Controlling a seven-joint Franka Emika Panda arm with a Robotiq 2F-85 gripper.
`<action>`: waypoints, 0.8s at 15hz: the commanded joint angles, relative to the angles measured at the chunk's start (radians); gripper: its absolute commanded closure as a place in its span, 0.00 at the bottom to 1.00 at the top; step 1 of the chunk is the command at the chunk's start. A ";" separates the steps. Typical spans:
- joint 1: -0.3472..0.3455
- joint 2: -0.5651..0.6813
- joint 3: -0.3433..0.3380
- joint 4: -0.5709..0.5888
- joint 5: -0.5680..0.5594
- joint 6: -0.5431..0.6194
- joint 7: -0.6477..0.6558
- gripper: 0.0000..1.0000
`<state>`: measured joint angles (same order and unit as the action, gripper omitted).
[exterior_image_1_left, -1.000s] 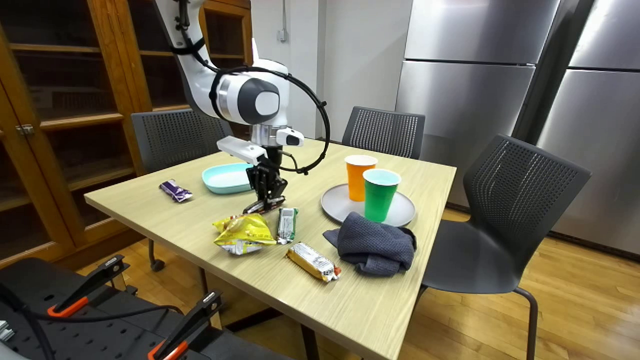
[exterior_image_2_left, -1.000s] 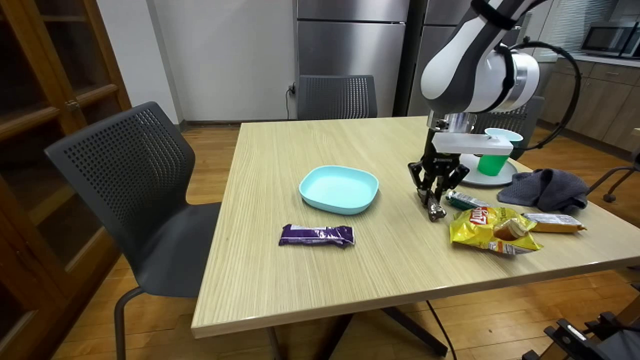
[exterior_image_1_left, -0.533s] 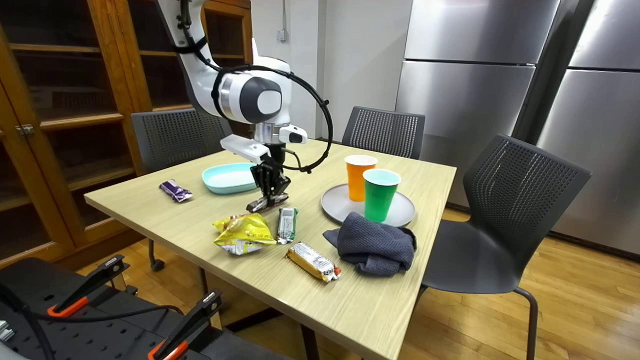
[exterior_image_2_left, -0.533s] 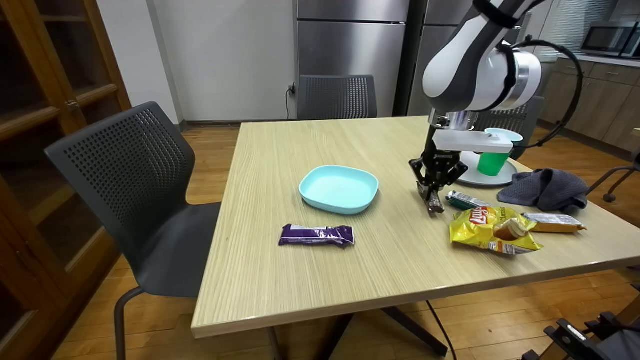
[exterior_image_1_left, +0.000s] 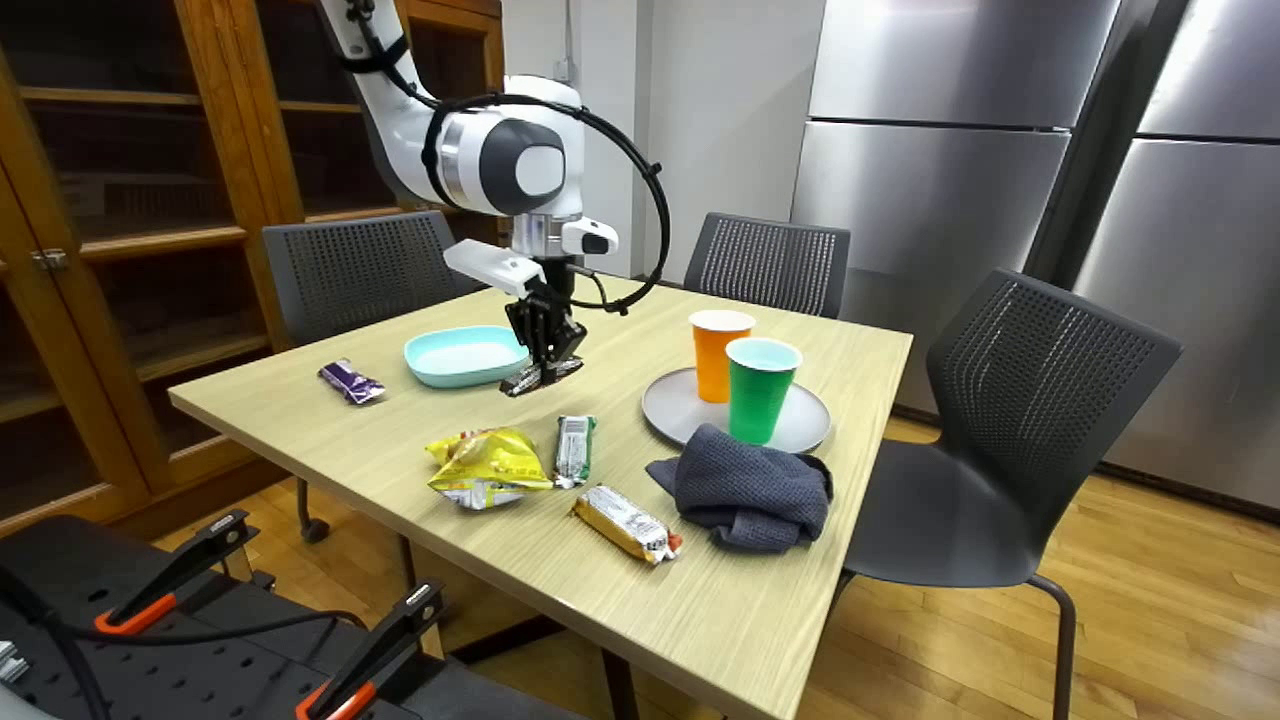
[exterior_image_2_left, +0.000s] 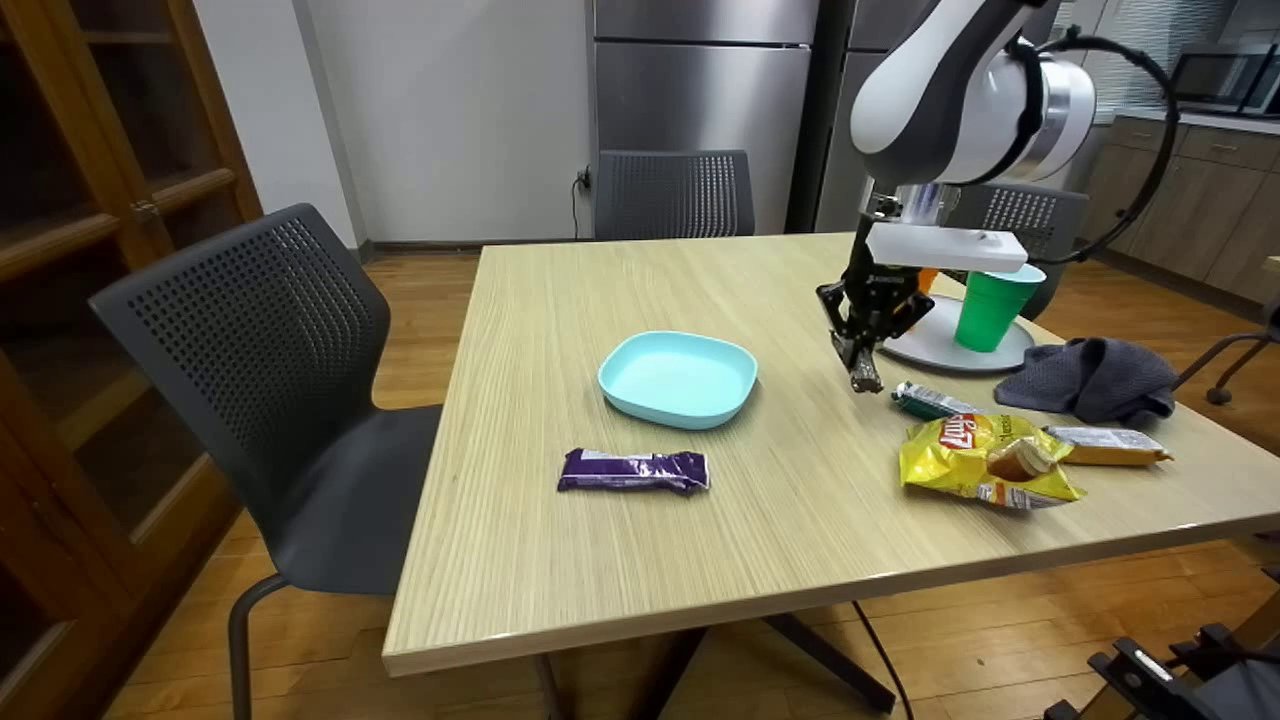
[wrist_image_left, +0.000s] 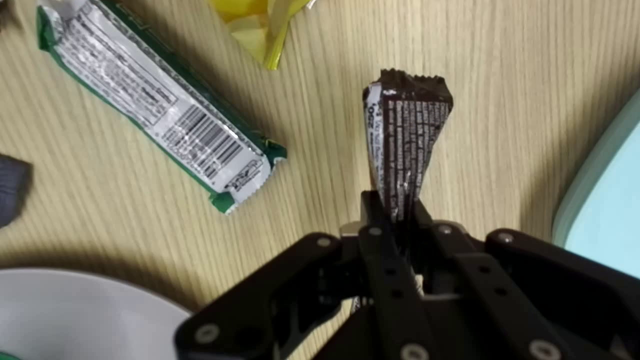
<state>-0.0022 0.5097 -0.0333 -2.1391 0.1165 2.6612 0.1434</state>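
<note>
My gripper is pinching a brown-wrapped bar around its middle, jaws pressed against both sides, with one end of the wrapper flaring out past the tips. Judging from all my views, the bar is off the table: the grasp and the lift look done to me, and the bar is not yet set down.

In the wrist view, a green-and-silver bar lies to one side of it and a light-blue dish to the other, both apart from it. A yellow chip bag rests just beside the green-and-silver bar. Farther out I have a purple bar near the dish, a gold-wrapped bar, a dark cloth, and a plate bearing an orange cup and a green cup.
</note>
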 joint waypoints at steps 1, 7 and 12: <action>0.014 -0.061 0.012 -0.021 -0.004 -0.030 0.004 0.97; 0.059 -0.061 0.039 -0.005 0.010 -0.026 0.046 0.97; 0.137 -0.049 0.054 0.018 0.015 -0.024 0.149 0.97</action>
<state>0.0983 0.4745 0.0094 -2.1345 0.1196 2.6610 0.2203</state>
